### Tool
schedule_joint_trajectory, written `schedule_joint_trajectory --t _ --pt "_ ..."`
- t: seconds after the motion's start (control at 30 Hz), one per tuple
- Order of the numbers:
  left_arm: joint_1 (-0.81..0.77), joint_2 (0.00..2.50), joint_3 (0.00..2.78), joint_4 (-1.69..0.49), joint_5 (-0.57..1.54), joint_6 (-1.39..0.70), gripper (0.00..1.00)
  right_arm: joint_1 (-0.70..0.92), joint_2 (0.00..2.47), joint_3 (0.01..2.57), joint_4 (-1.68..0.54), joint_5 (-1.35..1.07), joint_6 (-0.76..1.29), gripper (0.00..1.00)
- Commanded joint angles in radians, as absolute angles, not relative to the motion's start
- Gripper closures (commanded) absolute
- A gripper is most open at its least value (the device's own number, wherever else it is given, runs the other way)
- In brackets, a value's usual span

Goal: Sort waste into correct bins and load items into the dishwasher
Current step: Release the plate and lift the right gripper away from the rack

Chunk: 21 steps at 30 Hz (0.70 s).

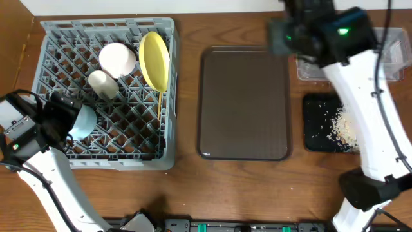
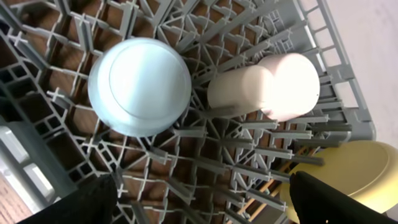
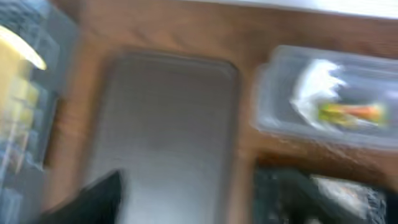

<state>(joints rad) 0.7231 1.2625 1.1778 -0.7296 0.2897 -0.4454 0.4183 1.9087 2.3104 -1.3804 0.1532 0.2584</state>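
Observation:
The grey dish rack (image 1: 58,158) holds a white bowl (image 1: 117,59), a small white cup (image 1: 102,82), an upright pale yellow plate (image 1: 154,59), chopsticks (image 1: 159,104) and an upturned light blue bowl (image 1: 84,122). My left gripper (image 1: 63,117) hovers beside the blue bowl (image 2: 139,86), open and empty (image 2: 202,208). My right gripper (image 1: 286,35) is high over the brown tray's far right corner, open and empty (image 3: 239,208); its view is blurred. The clear tub (image 3: 273,106) holds the napkin (image 3: 314,87) and wrapper (image 3: 348,113). Rice crumbs (image 1: 341,125) lie in the black tray (image 1: 315,129).
The flat dark brown serving tray (image 1: 243,103) lies bare between the rack and the bins. The right arm's white links cross over the black tray and part of the clear tub (image 1: 393,61). In the left wrist view, the cup (image 2: 236,92) leans against the white bowl (image 2: 291,84).

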Motion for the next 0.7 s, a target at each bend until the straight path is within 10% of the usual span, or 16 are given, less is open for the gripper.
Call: schedule_joint_trajectory --t 0.0,0.67 --pt "0.723 1.268 1.180 -0.729 0.295 -0.443 0.10 0.392 1.946 2.294 -1.433 0.202 0.178 0.01" --pt "0.723 1.268 1.180 -0.729 0.295 -0.443 0.10 0.389 1.949 2.292 -1.573 0.202 0.178 0.01"
